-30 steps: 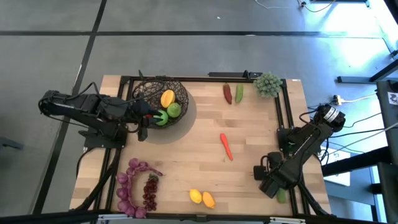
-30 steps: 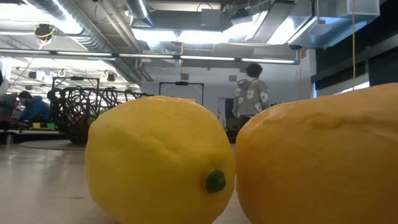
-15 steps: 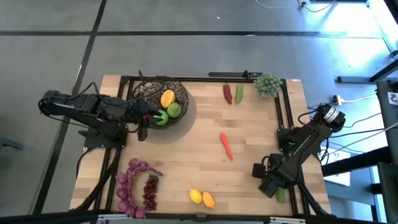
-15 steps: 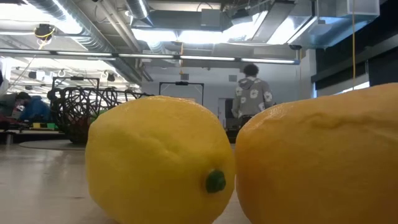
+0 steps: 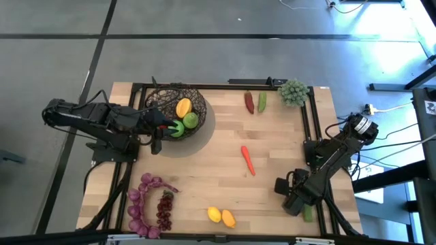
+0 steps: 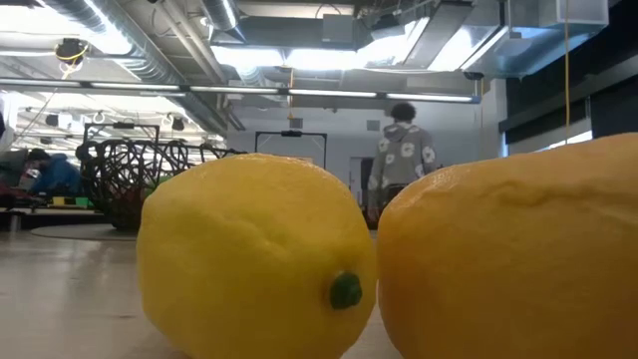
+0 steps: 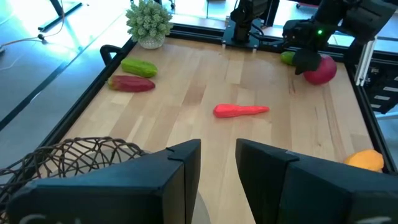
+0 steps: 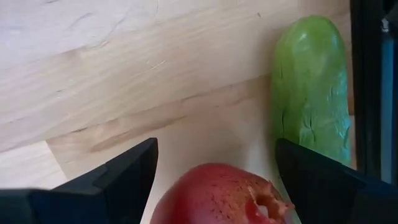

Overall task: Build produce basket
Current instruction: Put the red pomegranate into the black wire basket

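Basket (image 5: 178, 109) at table's far left holds three fruits; carrot (image 5: 248, 160), peppers, lemons, grapes, cucumber still out; right hand (image 5: 291, 202), fingers wide, straddles pomegranate (image 8: 224, 196) without gripping; left hand (image 5: 155, 144), partly closed and empty, waits beside basket.

A dark wire basket (image 5: 178, 109) holds mango and green fruit, while carrot (image 5: 248, 160), peppers, lemons, grapes (image 5: 148, 204) and perhaps a pomegranate (image 7: 319, 70) lie scattered.
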`<state>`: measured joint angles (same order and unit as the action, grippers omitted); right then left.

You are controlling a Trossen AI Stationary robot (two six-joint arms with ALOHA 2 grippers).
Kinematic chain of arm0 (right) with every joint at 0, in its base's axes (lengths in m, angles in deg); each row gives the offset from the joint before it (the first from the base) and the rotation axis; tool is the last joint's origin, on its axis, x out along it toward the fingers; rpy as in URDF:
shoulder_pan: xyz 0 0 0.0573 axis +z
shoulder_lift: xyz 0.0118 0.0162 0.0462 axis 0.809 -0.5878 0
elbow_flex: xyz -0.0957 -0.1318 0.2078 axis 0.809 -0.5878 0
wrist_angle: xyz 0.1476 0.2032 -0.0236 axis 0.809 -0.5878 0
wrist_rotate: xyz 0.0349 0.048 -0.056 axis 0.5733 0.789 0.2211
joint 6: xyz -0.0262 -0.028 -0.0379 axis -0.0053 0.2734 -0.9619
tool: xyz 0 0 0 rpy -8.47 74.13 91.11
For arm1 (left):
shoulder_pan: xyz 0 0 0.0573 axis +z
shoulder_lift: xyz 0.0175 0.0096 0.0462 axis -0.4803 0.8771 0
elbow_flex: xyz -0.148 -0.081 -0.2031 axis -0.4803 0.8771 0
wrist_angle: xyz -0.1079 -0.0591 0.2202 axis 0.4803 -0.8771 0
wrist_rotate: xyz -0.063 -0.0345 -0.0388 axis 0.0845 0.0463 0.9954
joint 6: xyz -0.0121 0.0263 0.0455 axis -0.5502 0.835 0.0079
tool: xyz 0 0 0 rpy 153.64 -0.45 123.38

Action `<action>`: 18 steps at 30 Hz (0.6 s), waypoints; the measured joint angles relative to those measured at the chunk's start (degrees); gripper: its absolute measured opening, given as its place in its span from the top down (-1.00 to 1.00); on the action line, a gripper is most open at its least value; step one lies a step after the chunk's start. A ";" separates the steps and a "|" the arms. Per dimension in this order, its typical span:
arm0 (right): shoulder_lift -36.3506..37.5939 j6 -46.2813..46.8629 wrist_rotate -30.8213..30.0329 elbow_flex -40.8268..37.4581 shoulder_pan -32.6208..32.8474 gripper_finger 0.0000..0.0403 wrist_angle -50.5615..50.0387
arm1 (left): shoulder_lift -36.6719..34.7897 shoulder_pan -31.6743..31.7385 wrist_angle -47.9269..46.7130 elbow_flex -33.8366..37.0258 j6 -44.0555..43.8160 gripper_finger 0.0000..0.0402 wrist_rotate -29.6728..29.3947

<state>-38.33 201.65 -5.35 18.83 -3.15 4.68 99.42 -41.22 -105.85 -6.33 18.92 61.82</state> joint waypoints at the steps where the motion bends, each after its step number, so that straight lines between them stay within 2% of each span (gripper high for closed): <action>1: 0.00 0.00 -0.02 -0.02 0.00 -0.57 0.17 | 0.00 0.01 0.00 0.00 0.00 0.54 0.00; 10: 0.00 0.02 -0.98 -0.02 0.00 -0.51 0.99 | 0.01 0.02 0.00 0.00 0.00 0.54 0.00; 14: 0.00 -1.34 -4.55 -0.02 0.00 -0.35 1.09 | 0.01 0.01 0.02 0.00 0.00 0.54 0.00; 18: 0.00 -2.89 -4.85 -0.02 -0.49 -0.10 1.60 | 0.00 0.00 0.01 0.00 0.00 0.54 0.00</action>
<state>-38.33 198.77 -10.20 18.81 -3.64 6.28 99.42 -41.22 -105.84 -6.33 18.92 61.82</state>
